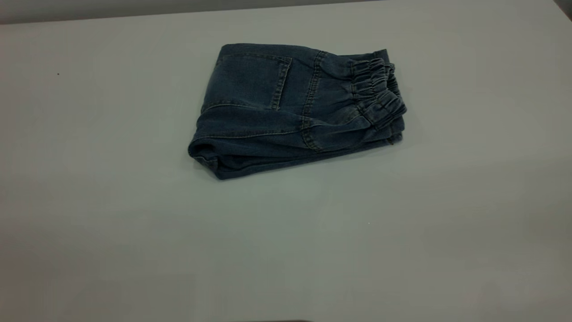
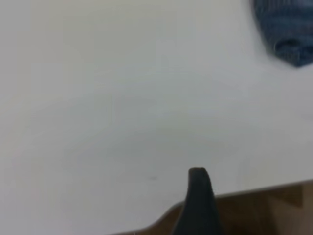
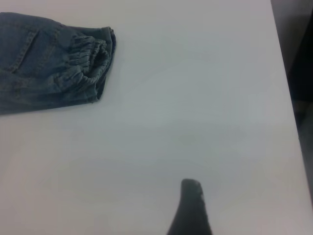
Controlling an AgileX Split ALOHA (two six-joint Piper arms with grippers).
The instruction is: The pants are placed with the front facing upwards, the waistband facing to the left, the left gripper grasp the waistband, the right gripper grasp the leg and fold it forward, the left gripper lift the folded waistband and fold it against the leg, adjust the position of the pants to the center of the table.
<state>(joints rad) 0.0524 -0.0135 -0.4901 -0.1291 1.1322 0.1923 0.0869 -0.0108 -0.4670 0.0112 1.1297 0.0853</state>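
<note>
The pants [image 1: 290, 107] lie folded into a compact blue denim bundle on the white table [image 1: 134, 232], a little behind its middle. A back pocket faces up. The gathered waistband [image 1: 377, 89] lies on top at the bundle's right end. The leg [image 1: 268, 156] shows only as layers under the fold along the near edge. Neither gripper appears in the exterior view. In the left wrist view a dark part of my left gripper [image 2: 198, 205] hangs over the table's edge, far from the pants [image 2: 288, 34]. My right gripper [image 3: 191, 208] hovers over bare table, well away from the waistband [image 3: 90, 56].
The table's edge [image 2: 254, 188] runs just past my left gripper, with a brown surface [image 2: 264, 213] beyond it. In the right wrist view the table ends at a dark strip [image 3: 299, 73]. White tabletop surrounds the pants on all sides.
</note>
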